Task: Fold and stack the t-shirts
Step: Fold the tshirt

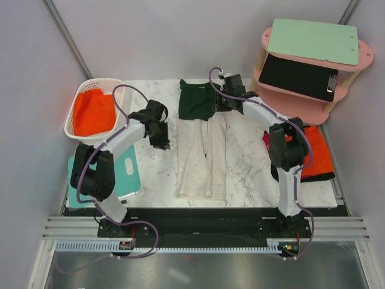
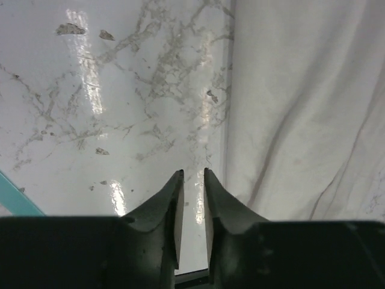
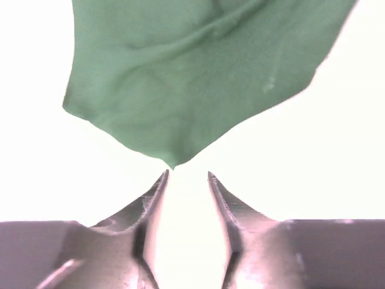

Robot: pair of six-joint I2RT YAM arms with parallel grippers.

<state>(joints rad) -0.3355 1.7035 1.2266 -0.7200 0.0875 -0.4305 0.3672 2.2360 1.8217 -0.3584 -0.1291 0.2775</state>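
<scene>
Now | left hand (image 2: 193,172) narrow, empty | right hand (image 3: 187,173) narrow, empty | green t-shirt (image 3: 198,72) cropped

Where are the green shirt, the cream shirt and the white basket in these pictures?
green shirt (image 1: 195,101): overhead view, middle of its cloth.
cream shirt (image 1: 201,158): overhead view, centre of the long folded cloth.
white basket (image 1: 101,80): overhead view, its far rim.

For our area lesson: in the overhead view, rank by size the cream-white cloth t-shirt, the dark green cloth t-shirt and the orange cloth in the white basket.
1. The long cream-white cloth t-shirt, clearly largest.
2–3. The dark green cloth t-shirt and the orange cloth in the white plastic basket look about alike: unranked.
</scene>
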